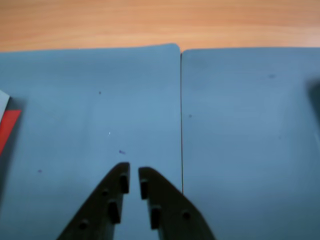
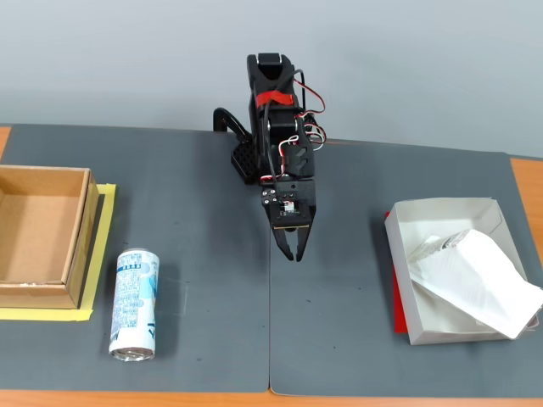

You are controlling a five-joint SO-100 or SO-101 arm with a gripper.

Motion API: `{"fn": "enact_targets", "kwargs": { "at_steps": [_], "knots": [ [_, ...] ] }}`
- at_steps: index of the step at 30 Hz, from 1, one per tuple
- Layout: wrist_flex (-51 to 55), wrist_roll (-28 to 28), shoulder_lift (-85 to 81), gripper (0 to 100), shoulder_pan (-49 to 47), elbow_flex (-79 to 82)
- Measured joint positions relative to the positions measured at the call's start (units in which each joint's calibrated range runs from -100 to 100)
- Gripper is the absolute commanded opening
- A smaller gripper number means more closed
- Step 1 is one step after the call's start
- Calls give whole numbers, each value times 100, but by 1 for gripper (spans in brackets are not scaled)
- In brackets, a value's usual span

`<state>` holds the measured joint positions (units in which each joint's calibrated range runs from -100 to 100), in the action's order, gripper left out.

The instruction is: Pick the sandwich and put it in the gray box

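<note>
The sandwich (image 2: pixel 475 275) is seen lying already in the gray box (image 2: pixel 407 292), well right of the nearly closed, empty tool (image 2: pixel 293 253).

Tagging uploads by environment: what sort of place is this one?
Probably a lab or hobby bench rigged for pick-and-place. A small arm stands on dark grey mats over a wooden tabletop by a bare wall, with staged props: drink can, brown cardboard box, and the sandwich in the gray box.
</note>
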<state>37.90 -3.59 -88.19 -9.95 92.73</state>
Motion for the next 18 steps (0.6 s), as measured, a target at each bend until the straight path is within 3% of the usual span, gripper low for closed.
{"fn": "enact_targets", "kwargs": {
  "at_steps": [18],
  "knots": [
    [1188,0,-731,2,361,476]
  ]
}}
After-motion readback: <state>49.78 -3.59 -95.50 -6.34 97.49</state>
